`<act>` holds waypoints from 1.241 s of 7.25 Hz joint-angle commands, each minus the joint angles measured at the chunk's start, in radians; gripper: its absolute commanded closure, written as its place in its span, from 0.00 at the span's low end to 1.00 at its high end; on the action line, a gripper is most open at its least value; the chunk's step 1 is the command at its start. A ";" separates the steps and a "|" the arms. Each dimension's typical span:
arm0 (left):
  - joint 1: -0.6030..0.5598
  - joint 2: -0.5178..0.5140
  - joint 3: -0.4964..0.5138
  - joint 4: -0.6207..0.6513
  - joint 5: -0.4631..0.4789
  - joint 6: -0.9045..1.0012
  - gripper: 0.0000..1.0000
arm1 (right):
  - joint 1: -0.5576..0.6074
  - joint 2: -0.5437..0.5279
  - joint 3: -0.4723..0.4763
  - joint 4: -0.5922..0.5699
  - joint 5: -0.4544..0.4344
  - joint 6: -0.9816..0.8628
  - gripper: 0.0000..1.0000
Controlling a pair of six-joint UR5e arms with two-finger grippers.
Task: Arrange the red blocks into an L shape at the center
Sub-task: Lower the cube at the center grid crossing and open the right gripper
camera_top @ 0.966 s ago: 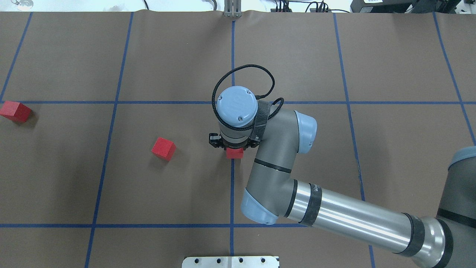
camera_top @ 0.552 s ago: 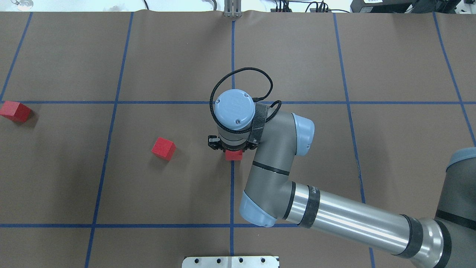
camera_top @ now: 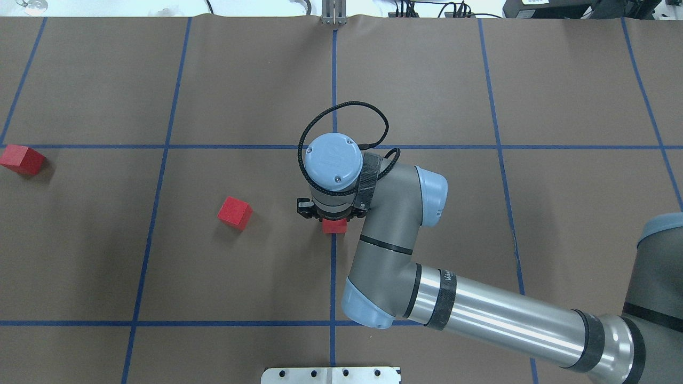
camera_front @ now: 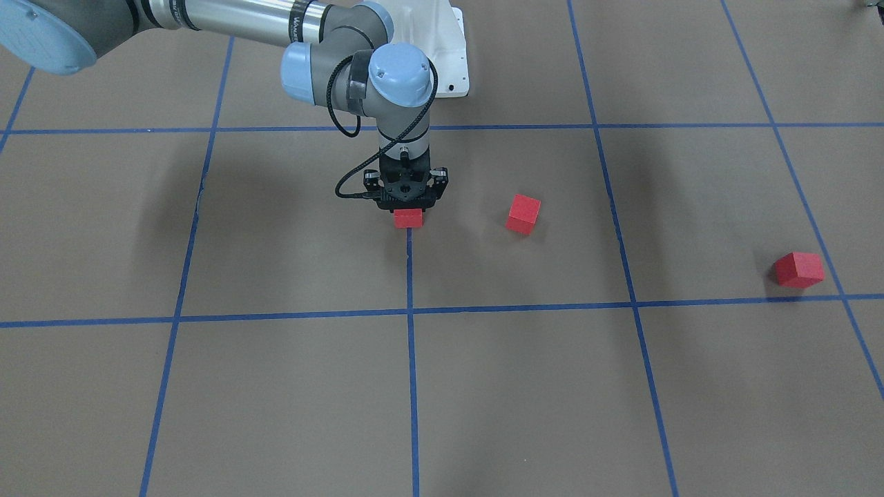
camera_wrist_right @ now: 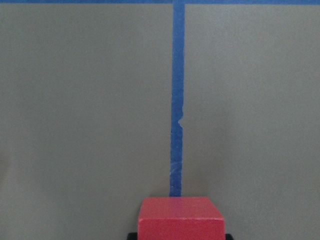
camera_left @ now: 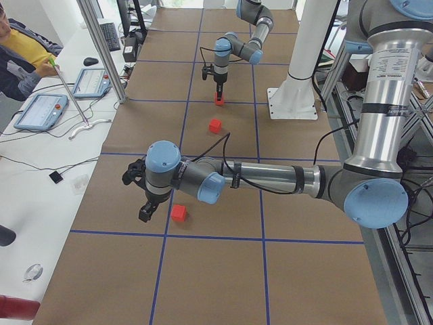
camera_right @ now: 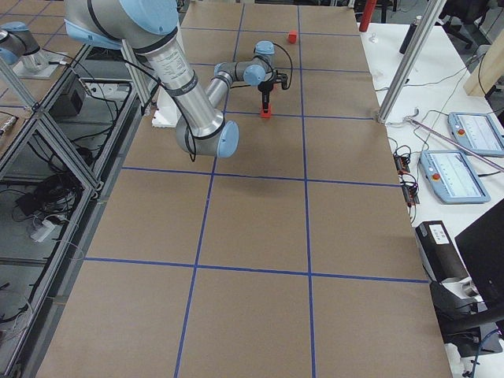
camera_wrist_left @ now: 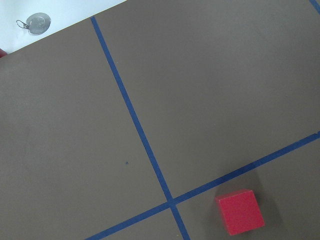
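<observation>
My right gripper (camera_top: pixel 332 216) (camera_front: pixel 407 206) points straight down and is shut on a red block (camera_top: pixel 334 226) (camera_front: pixel 408 218) (camera_wrist_right: pixel 181 217). It holds the block at the floor, on the blue tape line of the center (camera_top: pixel 333 256). A second red block (camera_top: pixel 235 213) (camera_front: pixel 523 213) lies loose to its left in the overhead view. The third red block (camera_top: pixel 21 160) (camera_front: pixel 799 269) (camera_wrist_left: pixel 240 212) lies far left by a tape crossing. My left gripper (camera_left: pixel 144 213) hovers next to this third block (camera_left: pixel 178 213). It is open.
A white robot base plate (camera_top: pixel 331 375) (camera_front: pixel 452 65) sits at the table's near edge. A metal post (camera_top: pixel 333 13) stands at the far edge. A key ring (camera_wrist_left: pixel 37 22) lies off the brown cover. A desk with tablets (camera_left: pixel 40 112) stands along the table's far edge.
My right gripper has moved slightly left and toward the robot's side along the tape line, with the red block in it. The other two blocks have not moved.
</observation>
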 commanded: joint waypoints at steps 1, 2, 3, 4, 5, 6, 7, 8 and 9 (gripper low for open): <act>0.000 0.000 0.000 0.000 0.000 0.000 0.00 | 0.000 0.000 0.000 0.000 -0.001 0.000 0.42; 0.000 0.000 -0.001 0.000 0.000 0.000 0.00 | 0.001 0.000 0.000 0.000 -0.001 0.001 0.25; 0.000 0.000 -0.001 0.000 0.000 0.000 0.00 | 0.001 0.000 0.000 0.002 -0.001 0.002 0.05; 0.000 0.000 0.000 0.000 0.000 0.000 0.00 | 0.001 0.000 0.002 0.005 -0.001 0.002 0.02; 0.000 0.000 0.000 0.000 0.000 0.000 0.00 | 0.006 -0.003 0.016 0.014 -0.001 -0.009 0.02; 0.000 -0.006 0.000 0.000 0.000 -0.002 0.00 | 0.036 -0.006 0.043 0.019 0.001 -0.020 0.02; 0.000 -0.012 -0.008 0.000 -0.001 -0.003 0.00 | 0.090 -0.031 0.119 0.017 0.013 -0.021 0.02; 0.008 -0.024 -0.015 -0.006 -0.001 -0.002 0.00 | 0.145 -0.082 0.198 0.016 0.036 -0.028 0.03; 0.046 -0.015 -0.023 -0.082 -0.001 -0.005 0.00 | 0.223 -0.125 0.218 0.016 0.106 -0.108 0.03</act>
